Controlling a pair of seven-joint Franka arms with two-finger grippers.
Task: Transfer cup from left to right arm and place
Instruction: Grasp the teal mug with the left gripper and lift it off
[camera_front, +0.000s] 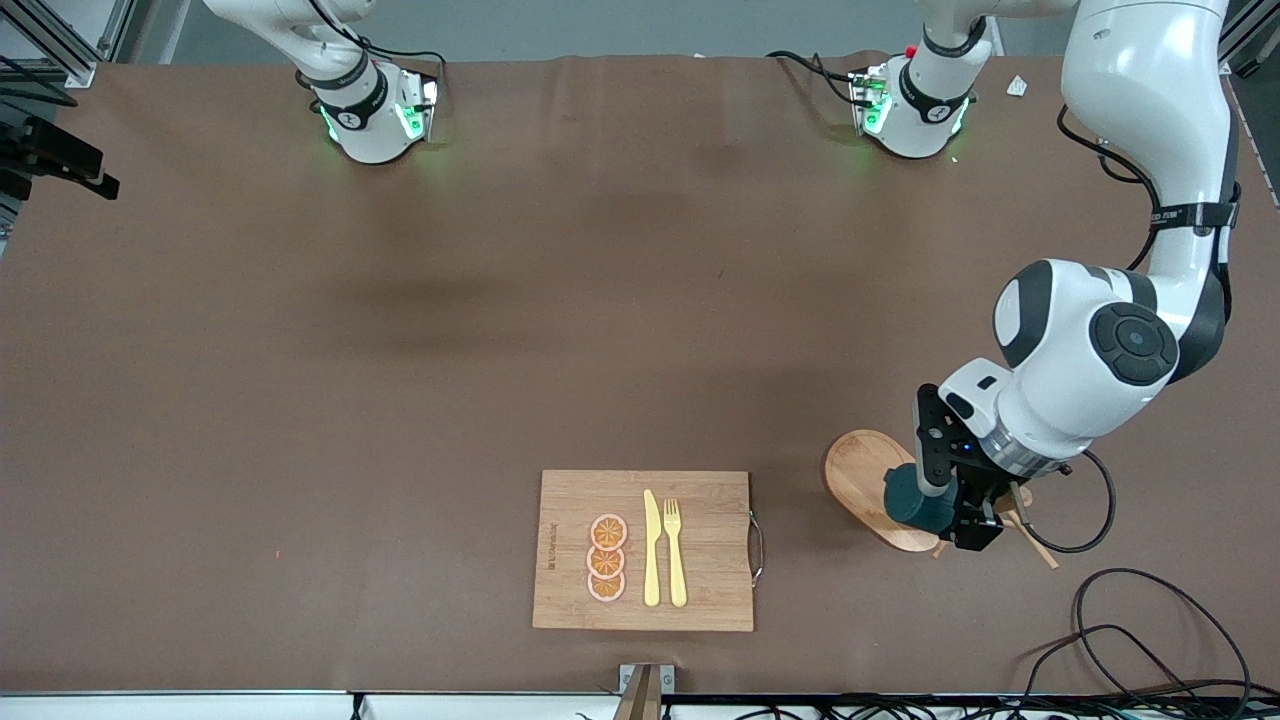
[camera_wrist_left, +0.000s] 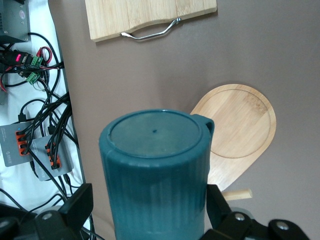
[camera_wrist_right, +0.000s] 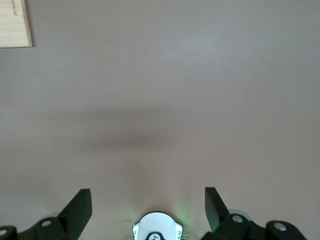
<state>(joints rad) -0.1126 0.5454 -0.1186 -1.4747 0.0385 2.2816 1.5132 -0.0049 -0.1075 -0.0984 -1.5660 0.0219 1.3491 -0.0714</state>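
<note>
Cup (camera_wrist_left: 155, 170) first: it is dark teal with ribbed sides and a small handle, and it is upside down, so only its flat bottom shows and I cannot see inside it. It sits between the two black fingers (camera_wrist_left: 75, 207) of the left gripper (camera_front: 945, 505), over the wooden rack (camera_front: 870, 485), a round bamboo board with wooden pegs near the left arm's end of the table. The fingers stand wide apart, one on each side of the cup. I cannot tell if they press on it.

The right gripper (camera_wrist_right: 148, 210) is up over the bare brown table (camera_front: 400, 350), with its own arm's base right under it. Its fingers are wide apart and hold nothing. That arm waits.

A bamboo cutting board (camera_front: 570, 500) with a metal handle (camera_front: 757, 545) lies close to the front camera, about in the middle of the table. On it are three orange slices (camera_front: 607, 558) in a row, a yellow knife (camera_front: 651, 548) and a yellow fork (camera_front: 675, 550), side by side.

The board has a small line of dark writing along one edge, but it is too tiny to read. Cables (camera_wrist_left: 45, 125) and small boxes with orange plugs lie off the table edge.
</note>
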